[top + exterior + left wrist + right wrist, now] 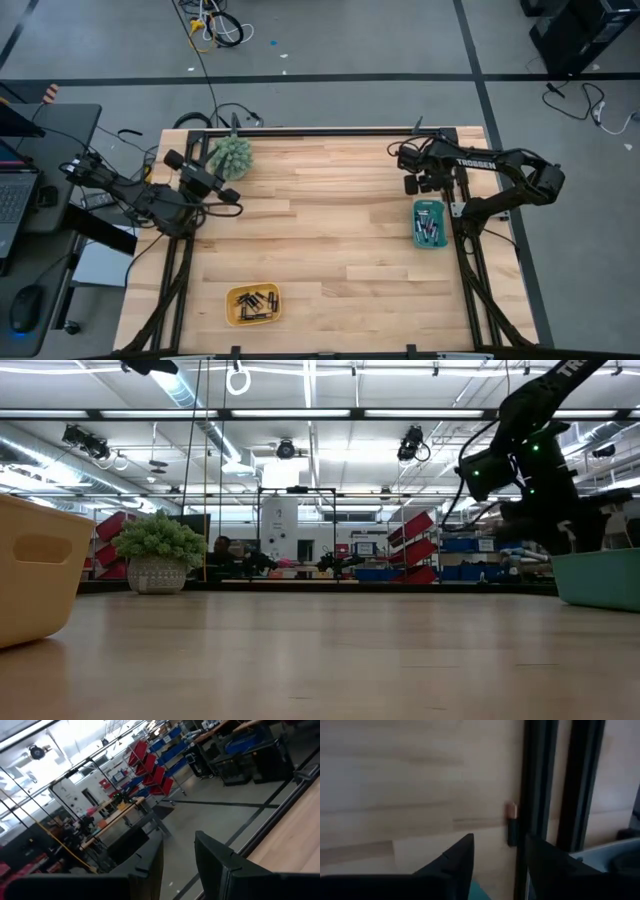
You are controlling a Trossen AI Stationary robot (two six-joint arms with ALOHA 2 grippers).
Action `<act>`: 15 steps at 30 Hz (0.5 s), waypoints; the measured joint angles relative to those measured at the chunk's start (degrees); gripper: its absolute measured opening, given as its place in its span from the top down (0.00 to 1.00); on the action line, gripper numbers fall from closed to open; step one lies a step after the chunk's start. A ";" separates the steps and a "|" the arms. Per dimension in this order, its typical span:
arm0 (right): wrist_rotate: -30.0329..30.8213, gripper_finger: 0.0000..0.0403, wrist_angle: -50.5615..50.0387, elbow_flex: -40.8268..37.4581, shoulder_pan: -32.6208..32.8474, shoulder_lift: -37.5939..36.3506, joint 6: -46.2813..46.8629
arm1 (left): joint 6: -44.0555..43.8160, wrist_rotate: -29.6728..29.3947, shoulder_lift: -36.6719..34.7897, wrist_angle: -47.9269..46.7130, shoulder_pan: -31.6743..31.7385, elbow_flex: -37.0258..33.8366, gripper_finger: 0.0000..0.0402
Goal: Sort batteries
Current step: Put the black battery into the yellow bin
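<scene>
High view is showing a pale wooden bench [330,240] with a black metal frame, and two dark arms are working over it. The right claw [418,180] is hanging at about two o'clock of the bench, just above the far end of a small teal plastic tray [430,223] which is standing beside the right rail at about three o'clock. Several small cylindrical batteries, dark and silvery [431,228], are lying inside this tray. At about seven o'clock, near the front edge, a yellow plastic tray [254,304] is holding more dark batteries [253,300].

In the right wrist view the two dark fingers of the right claw [497,852] are standing apart with a moderate gap and are holding nothing. Past them a single dark battery with a copper-coloured end [512,824] is lying on the wood, touching the black rail [536,780]; a corner of the teal tray is showing near one finger.

The left claw [172,160] is waiting at about ten o'clock, beside a spiky green ball plant [231,156]. In the left wrist view its fingers [150,865] are parted with an empty gap and are pointing to the room beyond the bench.
</scene>
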 joint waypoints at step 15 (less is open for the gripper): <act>-7.25 0.52 11.05 -10.47 0.66 -0.28 1.43 | -5.76 0.22 -0.39 -6.43 -0.02 0.04 0.73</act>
